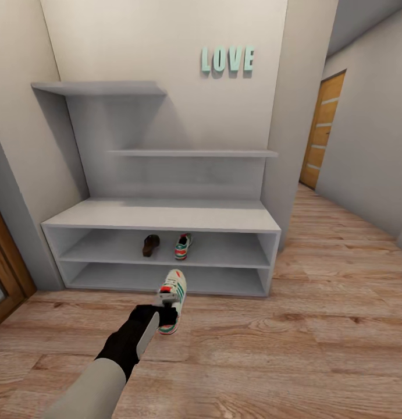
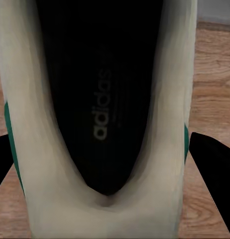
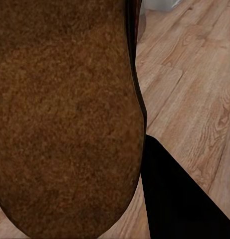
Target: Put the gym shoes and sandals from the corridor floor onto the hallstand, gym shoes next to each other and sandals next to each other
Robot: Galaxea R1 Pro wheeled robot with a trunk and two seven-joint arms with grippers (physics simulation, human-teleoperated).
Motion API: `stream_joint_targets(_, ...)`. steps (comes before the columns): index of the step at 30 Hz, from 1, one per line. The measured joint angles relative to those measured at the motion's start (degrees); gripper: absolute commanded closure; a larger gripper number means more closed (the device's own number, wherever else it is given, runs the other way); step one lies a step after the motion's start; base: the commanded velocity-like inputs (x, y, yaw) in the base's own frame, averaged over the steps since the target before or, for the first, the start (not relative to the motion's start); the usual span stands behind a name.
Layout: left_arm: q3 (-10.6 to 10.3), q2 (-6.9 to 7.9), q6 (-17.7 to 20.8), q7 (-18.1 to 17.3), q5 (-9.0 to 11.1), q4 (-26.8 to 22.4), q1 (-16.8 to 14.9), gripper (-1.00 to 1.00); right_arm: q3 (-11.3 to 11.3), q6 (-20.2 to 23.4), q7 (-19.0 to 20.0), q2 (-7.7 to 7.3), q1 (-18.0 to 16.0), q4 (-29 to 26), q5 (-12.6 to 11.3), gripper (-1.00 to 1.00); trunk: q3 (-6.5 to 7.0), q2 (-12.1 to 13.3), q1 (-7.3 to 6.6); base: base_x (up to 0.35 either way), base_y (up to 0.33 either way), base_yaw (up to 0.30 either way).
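My left gripper [image 1: 166, 314] is shut on the heel end of a white gym shoe [image 1: 173, 295] with green stripes, held just above the corridor floor [image 1: 317, 343] in front of the hallstand [image 1: 166, 216]. In the left wrist view its dark fingers [image 2: 212, 169] flank the same gym shoe [image 2: 100, 211]. On the hallstand's upper open shelf a dark brown sandal [image 1: 150, 245] sits close beside the other gym shoe [image 1: 182, 246]. In the right wrist view the second sandal's brown footbed [image 3: 65, 119] lies against one black finger [image 3: 179, 199] of my right gripper [image 3: 110, 164], over the floor.
Stepped grey wall shelves [image 1: 192, 153] and mint LOVE letters [image 1: 227, 60] hang above the hallstand. A wooden door [image 1: 324, 131] stands down the corridor at the right, another door frame [image 1: 3, 279] at the left edge. Open wood flooring stretches to the right.
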Motion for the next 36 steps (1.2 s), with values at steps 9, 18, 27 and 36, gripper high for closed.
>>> stream_joint_targets(9, -0.1, -1.56, 8.5, 1.8, -0.3, -1.0, -3.9, 1.0, 0.1, 0.0, -0.4, 0.18, -0.1, 0.2, 0.3, 1.0, 0.0, 0.0, 0.0, 0.0, 0.0, 0.0)
stream_joint_targets(18, -0.1, -0.99, 8.4, 1.7, -0.7, -3.9, -2.1, 1.0, 0.1, 0.1, 0.8, 0.17, -0.1, 0.3, 2.2, 1.0, 0.0, 0.0, 0.0, 0.0, 0.0, 0.0)
stream_joint_targets(27, -0.3, -0.79, 6.2, 1.4, -0.8, -4.2, -0.2, 1.0, 0.1, 0.2, 1.0, 0.17, -0.1, 0.2, 5.5, 1.0, 0.0, 0.0, 0.0, 0.0, 0.0, 0.0)
stream_joint_targets(36, -3.0, -0.82, 3.3, 1.1, -0.7, -1.2, -0.2, 1.0, 0.1, 0.2, 1.0, 0.17, -0.1, 0.2, 5.6, 1.0, 0.0, 0.0, 0.0, 0.0, 0.0, 0.0)
